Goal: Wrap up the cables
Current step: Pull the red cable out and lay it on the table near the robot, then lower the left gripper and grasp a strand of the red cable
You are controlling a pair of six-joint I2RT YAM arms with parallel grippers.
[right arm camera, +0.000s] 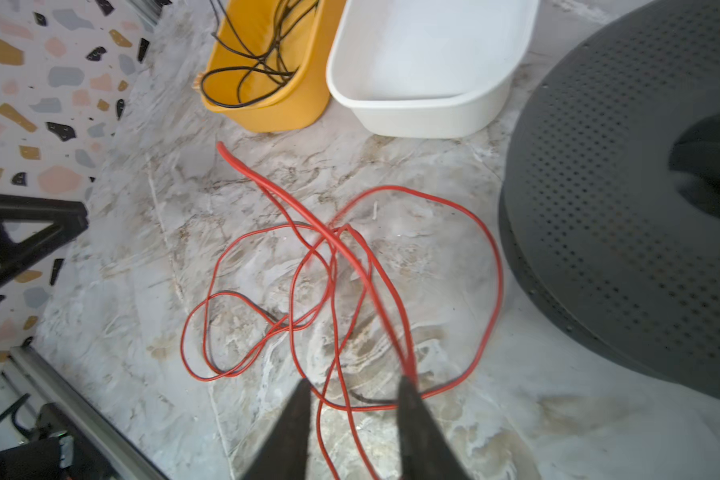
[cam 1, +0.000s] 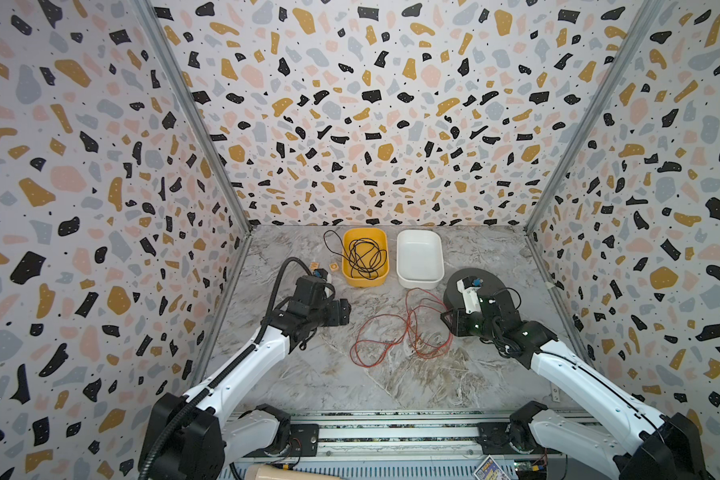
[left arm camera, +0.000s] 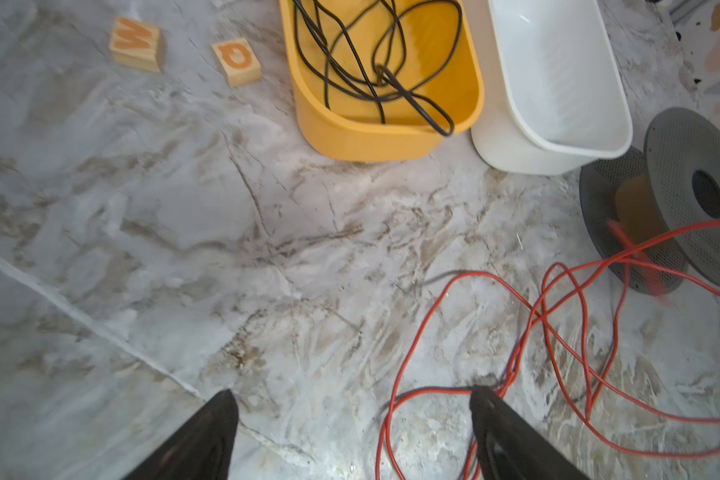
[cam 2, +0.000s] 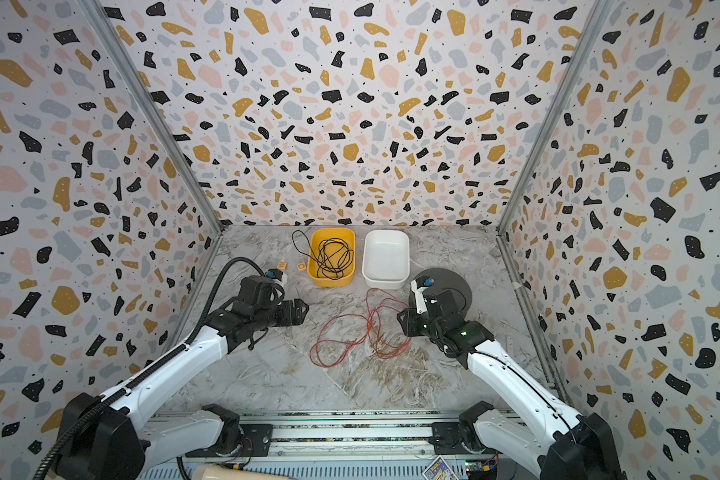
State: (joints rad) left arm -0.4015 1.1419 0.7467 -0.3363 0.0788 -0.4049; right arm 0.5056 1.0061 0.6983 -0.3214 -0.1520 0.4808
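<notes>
**Top views.** Bright, even, diffuse light from overhead, with no hard shadows on the marble tabletop (cam 1: 391, 386). Wide-angle distortion makes the metal corner rails (cam 1: 193, 112) splay outward, and the terrazzo wall pattern stretches toward the frame edges. Detail is slightly soft throughout.

**Left wrist view.** Glossy glare on the inner wall of the yellow tub (left arm camera: 429, 45). The white tub (left arm camera: 558, 75) is nearly washed out inside. The red-orange wire (left arm camera: 628, 249) is smeared by motion blur at the spool (left arm camera: 682, 178). Thin grey shadows lie beside its loops.

**Right wrist view.** On the right gripper (right arm camera: 354, 390), the fingertips (right arm camera: 296, 432) are dark and out of focus. The nearest wire strand is blurred, and the spool is close and soft.
</notes>
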